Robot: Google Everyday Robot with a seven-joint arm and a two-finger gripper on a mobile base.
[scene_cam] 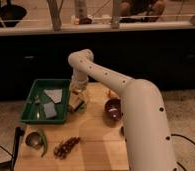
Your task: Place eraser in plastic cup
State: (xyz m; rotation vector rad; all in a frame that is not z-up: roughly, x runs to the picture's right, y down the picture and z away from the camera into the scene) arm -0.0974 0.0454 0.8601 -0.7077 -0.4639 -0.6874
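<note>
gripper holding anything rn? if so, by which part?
Cannot tell. The gripper is down at the right edge of the green tray, with a pale block at its tip; whether that is gripped does not show.

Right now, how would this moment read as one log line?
arm: over wooden table | end effector: low, beside green tray | dark bowl: on table | eraser, plastic cup: cannot tell

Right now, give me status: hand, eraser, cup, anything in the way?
Hand low over the table, at the green tray edge. Eraser and cup not made out from here. Dark bowl close beside the hand, tray on the other side.
</note>
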